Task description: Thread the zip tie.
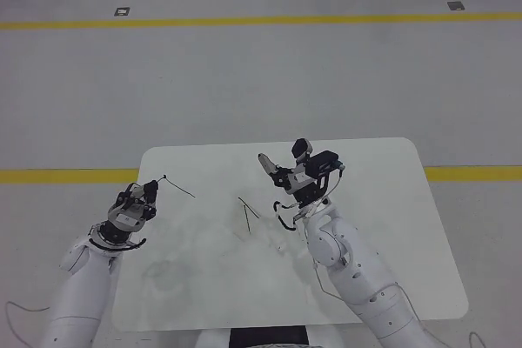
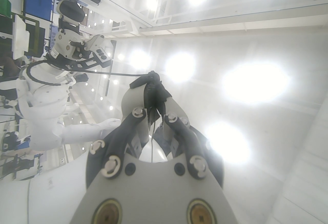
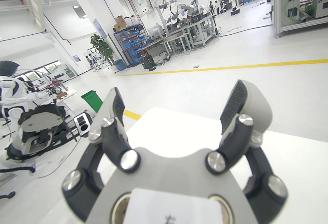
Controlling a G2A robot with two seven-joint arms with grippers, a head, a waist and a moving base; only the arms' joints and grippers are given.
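Note:
My left gripper (image 1: 147, 192) is over the table's left edge, shut on a thin black zip tie (image 1: 179, 188) whose free length sticks out over the table. In the left wrist view the tie (image 2: 120, 74) runs sideways from the pinched fingertips (image 2: 154, 96) of that gripper. My right gripper (image 1: 284, 157) is held up above the table's middle back, open and empty. In the right wrist view its ribbed pads (image 3: 117, 104) stand wide apart around the gripper's midpoint (image 3: 176, 104). Two more black zip ties (image 1: 247, 211) lie crossed on the table between the arms.
The white table (image 1: 383, 217) has rounded corners and stands on a pale floor with yellow lines. Workbenches and shelves stand far off in the hall.

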